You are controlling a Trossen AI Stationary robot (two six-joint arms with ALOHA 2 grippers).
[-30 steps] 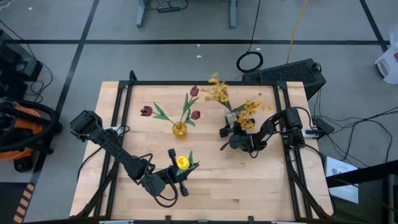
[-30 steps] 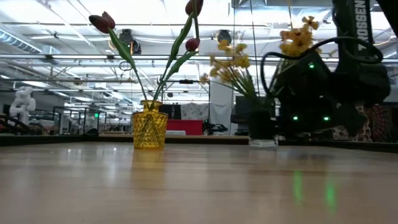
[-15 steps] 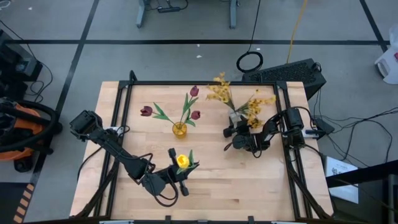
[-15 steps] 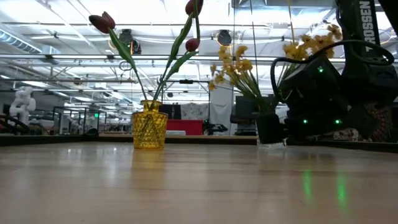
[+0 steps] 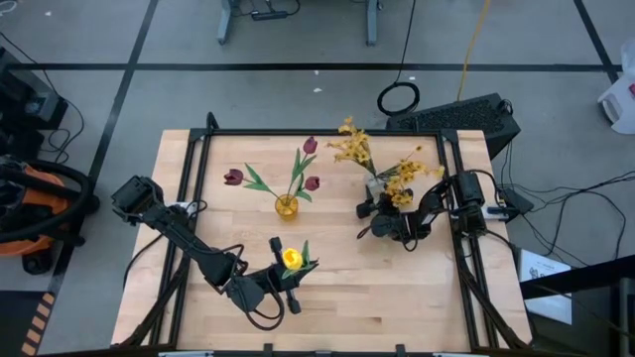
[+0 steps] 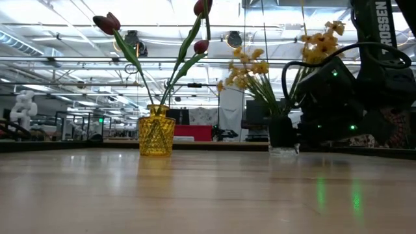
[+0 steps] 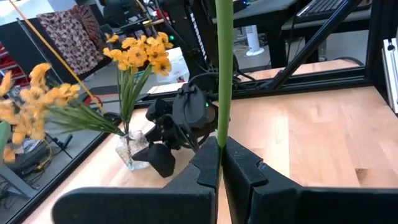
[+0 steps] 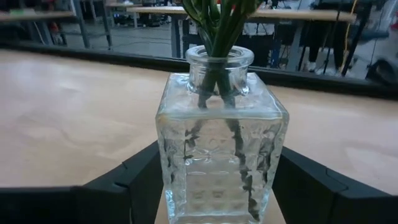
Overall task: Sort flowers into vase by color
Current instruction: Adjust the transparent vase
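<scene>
The left gripper (image 5: 286, 286) sits near the front edge of the table (image 5: 189, 178), its jaws clenched on the green stem (image 7: 224, 74) of a yellow tulip (image 5: 291, 259), which stands up out of the fingers (image 7: 249, 177). The right gripper (image 5: 374, 206) is on the right half of the table with its jaws set on either side of a square clear glass vase (image 8: 221, 152); the fingers (image 8: 134, 180) lie close against the glass walls, though whether they actually press on it is hard to tell. That vase holds sprays of small yellow blossoms (image 5: 349, 142), their green stems passing down through its round neck. Well apart from it, toward the middle of the table, a yellow glass vase (image 6: 156, 130) stands upright and holds three dark red tulips (image 5: 311, 145) that fan outward on long leafy stems. Beyond the table, the low view shows a large workshop room.
</scene>
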